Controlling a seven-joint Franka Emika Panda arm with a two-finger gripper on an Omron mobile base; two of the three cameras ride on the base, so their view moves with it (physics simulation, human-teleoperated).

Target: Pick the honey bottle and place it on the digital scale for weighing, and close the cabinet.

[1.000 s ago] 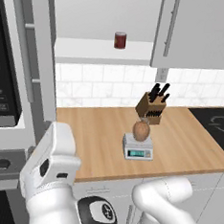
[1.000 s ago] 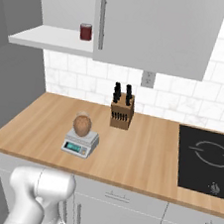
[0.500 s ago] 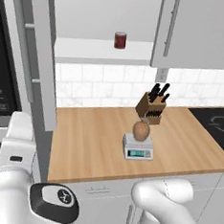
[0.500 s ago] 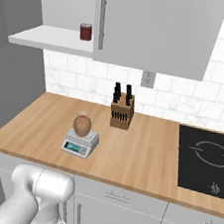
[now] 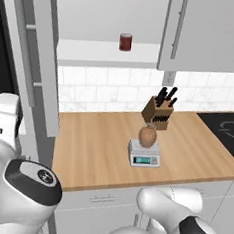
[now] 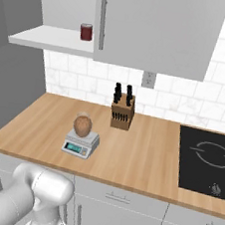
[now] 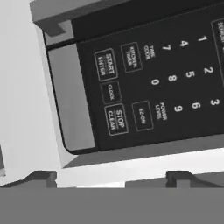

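The honey bottle (image 5: 147, 136) (image 6: 82, 125), amber-brown and egg-shaped, stands upright on the digital scale (image 5: 144, 156) (image 6: 80, 145) near the counter's front edge. The cabinet's left door (image 5: 36, 57) hangs open at the far left, baring the white shelf (image 5: 94, 54) (image 6: 54, 39). Its right door (image 5: 212, 27) (image 6: 156, 25) is closed. In the hand view my gripper (image 7: 111, 179) is open, its two dark fingertips (image 7: 43, 177) wide apart with nothing between them. It faces a microwave keypad (image 7: 148, 83), far from the bottle.
A dark red jar (image 5: 125, 42) (image 6: 86, 31) sits on the open shelf. A wooden knife block (image 5: 157, 112) (image 6: 122, 113) stands behind the scale. A black cooktop (image 5: 228, 131) (image 6: 206, 159) lies at the counter's right end. My arm (image 5: 18, 180) fills the lower left.
My arm has swung left and closer to the left camera. The honey bottle, scale and cabinet door have not moved.
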